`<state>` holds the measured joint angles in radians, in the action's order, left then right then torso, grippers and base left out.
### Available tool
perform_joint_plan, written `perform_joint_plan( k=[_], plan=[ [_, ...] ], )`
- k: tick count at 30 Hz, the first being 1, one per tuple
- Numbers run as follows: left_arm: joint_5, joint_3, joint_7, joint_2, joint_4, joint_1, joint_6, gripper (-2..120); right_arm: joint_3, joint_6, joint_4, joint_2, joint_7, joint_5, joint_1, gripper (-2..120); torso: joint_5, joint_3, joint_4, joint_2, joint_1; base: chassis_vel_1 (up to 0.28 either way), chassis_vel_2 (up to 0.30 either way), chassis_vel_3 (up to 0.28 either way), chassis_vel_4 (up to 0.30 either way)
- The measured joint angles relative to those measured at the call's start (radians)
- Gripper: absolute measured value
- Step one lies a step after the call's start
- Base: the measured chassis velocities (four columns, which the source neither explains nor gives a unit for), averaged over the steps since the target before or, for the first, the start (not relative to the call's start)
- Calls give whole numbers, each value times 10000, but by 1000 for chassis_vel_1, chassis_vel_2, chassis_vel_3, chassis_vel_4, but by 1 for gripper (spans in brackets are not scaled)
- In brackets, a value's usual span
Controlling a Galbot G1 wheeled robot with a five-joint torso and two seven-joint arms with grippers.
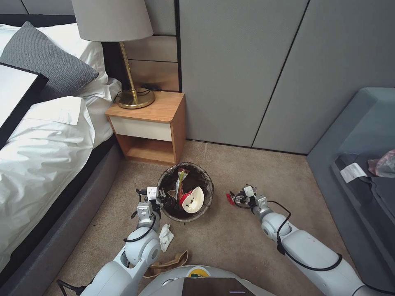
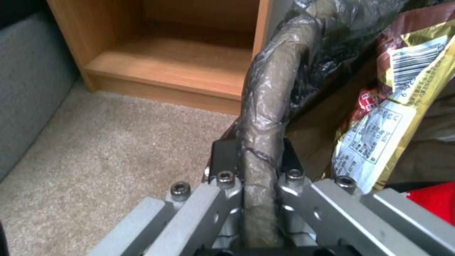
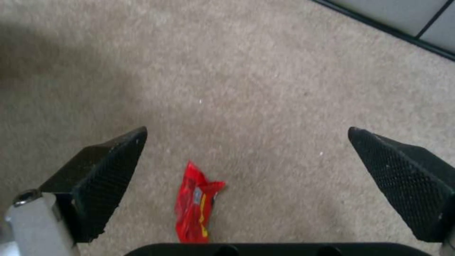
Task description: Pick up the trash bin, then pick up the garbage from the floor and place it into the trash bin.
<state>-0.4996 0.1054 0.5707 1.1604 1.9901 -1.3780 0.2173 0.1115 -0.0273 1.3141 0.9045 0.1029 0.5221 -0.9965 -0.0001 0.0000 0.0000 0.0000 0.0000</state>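
Note:
The trash bin [image 1: 210, 186], round and lined with a dark bag, stands on the carpet before the nightstand. My left gripper [image 1: 159, 196] is shut on its near-left rim; the left wrist view shows the bag-wrapped rim [image 2: 270, 103] clamped in my left gripper [image 2: 258, 156]. Inside lie a red-and-white paper cup [image 1: 191, 200] and a yellow snack wrapper [image 2: 389, 124]. My right gripper [image 1: 236, 198] hangs open just over a small red wrapper [image 3: 197, 208] on the floor, which lies between and below the fingers of my right gripper [image 3: 246, 131]. A white scrap [image 1: 165, 237] and a flat brown paper bag [image 1: 170, 261] lie near my base.
A wooden nightstand [image 1: 152, 123] with a brass lamp [image 1: 132, 96] stands right behind the bin. The bed [image 1: 45, 152] runs along the left, and a grey bench [image 1: 358, 164] stands at the right. Open carpet [image 1: 242, 242] lies between my arms.

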Motion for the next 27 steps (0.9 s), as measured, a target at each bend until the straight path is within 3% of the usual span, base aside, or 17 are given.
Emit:
perform_joint_plan(
  k=[27],
  plan=[
    [11, 29, 18, 124, -56, 47, -10, 2, 413, -695, -2462, 1147, -448, -842, 604, 100, 0, 0, 0, 0, 0, 0, 0, 0, 0]
  ],
)
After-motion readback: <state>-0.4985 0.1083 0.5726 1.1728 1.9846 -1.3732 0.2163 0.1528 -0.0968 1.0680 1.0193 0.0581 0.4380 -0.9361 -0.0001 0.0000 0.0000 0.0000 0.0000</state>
